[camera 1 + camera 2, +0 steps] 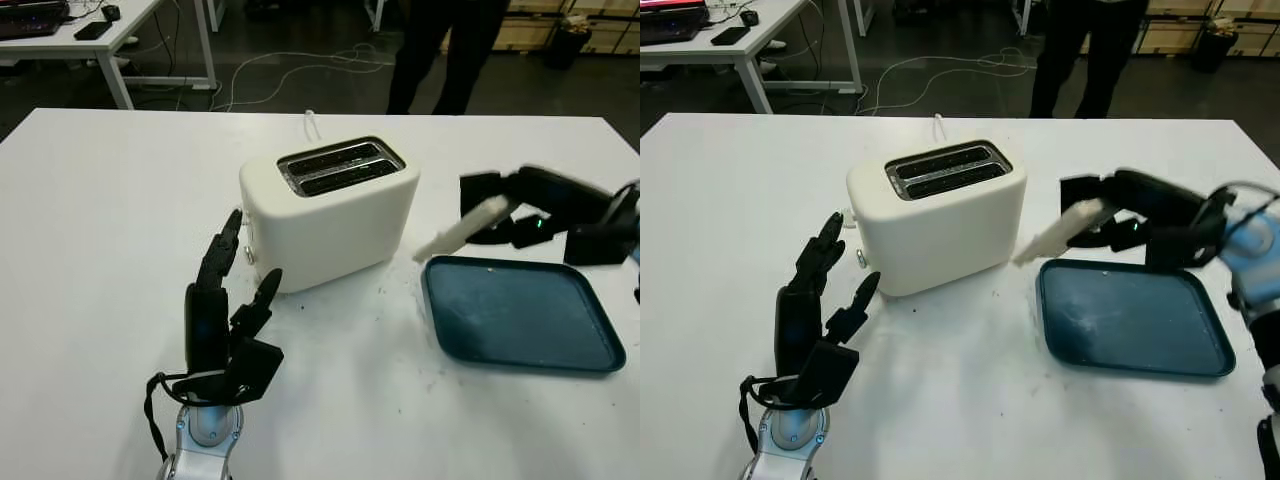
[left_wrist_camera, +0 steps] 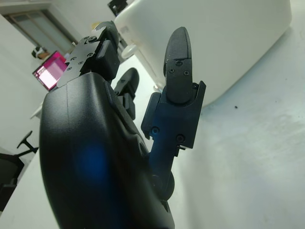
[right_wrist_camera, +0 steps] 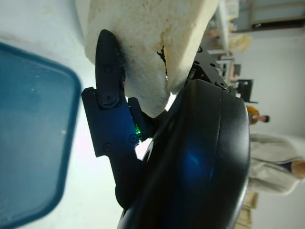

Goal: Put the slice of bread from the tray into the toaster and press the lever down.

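Observation:
A white two-slot toaster (image 1: 330,215) stands in the middle of the table, its slots empty. My right hand (image 1: 520,208) hovers right of the toaster, above the far edge of the dark blue tray (image 1: 520,315), shut on a pale slice of bread (image 1: 462,229) that points down towards the toaster. The bread (image 3: 143,43) shows pinched between black fingers in the right wrist view. My left hand (image 1: 228,310) is open above the table just left of the toaster's front end, near its side controls (image 1: 250,252).
A white cable (image 1: 312,124) runs off behind the toaster. A person in dark trousers (image 1: 440,50) stands beyond the far table edge. Another desk (image 1: 90,40) sits at the back left. The tray holds nothing.

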